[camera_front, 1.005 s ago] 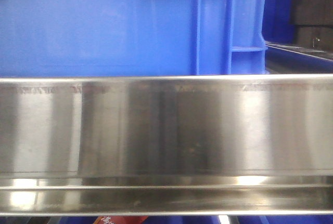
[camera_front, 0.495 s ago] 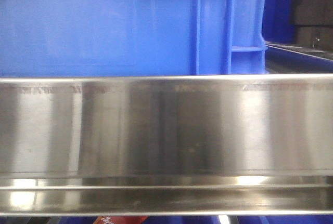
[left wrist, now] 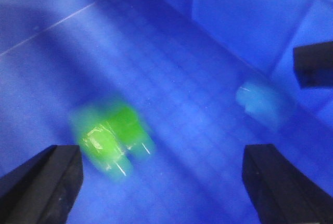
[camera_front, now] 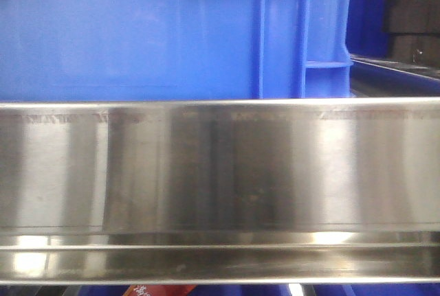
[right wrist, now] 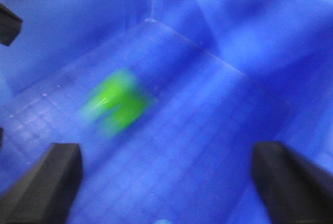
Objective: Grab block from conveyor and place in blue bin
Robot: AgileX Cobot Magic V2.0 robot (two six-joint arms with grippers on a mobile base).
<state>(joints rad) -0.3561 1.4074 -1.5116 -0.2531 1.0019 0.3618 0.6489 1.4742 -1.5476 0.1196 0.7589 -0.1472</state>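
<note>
Below both open end effectors, green block [left wrist: 112, 138] lies on blue bin [left wrist: 218, 21] floor.

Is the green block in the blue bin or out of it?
In: the green block lies blurred on the blue bin floor, bin walls behind it.

1. One blue bin [camera_front: 137, 35] stands behind one steel rail [camera_front: 220, 172] in the front view.
2. One green block [left wrist: 112, 135] lies on the bin floor.
3. One pale blue block [left wrist: 258, 102], blurred.
4. Two hands: left hand [left wrist: 161, 182], right hand [right wrist: 166, 182], each with two dark fingers.
</note>
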